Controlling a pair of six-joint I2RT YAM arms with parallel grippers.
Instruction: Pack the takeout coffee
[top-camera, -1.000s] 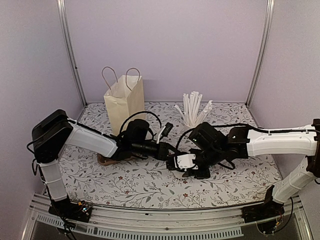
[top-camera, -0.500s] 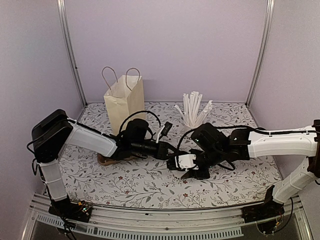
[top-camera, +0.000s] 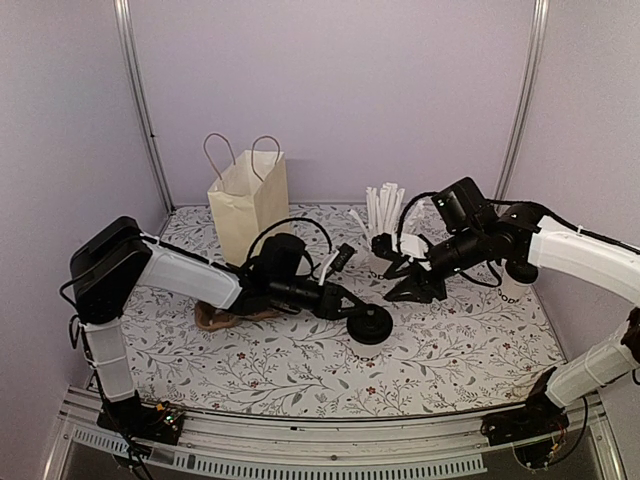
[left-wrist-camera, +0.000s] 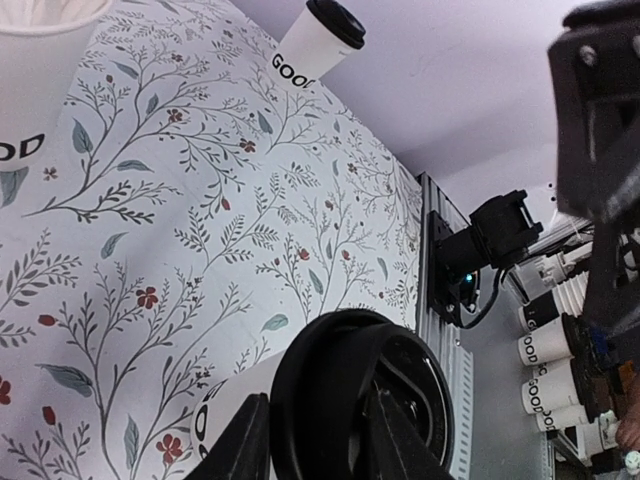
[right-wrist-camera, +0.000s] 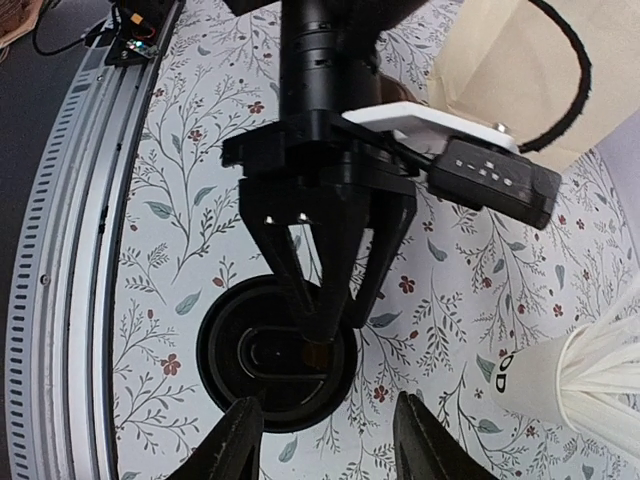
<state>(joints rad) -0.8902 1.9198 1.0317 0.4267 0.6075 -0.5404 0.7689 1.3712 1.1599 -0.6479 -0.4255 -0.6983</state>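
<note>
Takeout coffee (top-camera: 370, 322), white paper cup, black round plastic lid: my left claw (top-camera: 349, 308) is grasping it; right claw (top-camera: 411, 286) hovering released at two o'clock.

Bright even light, soft shadows, mostly sharp

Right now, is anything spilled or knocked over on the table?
No, nothing stands out. The takeout coffee stands upright with its lid on, pinched by the left hand. The paper bag and the straw cup stand upright too.
</note>
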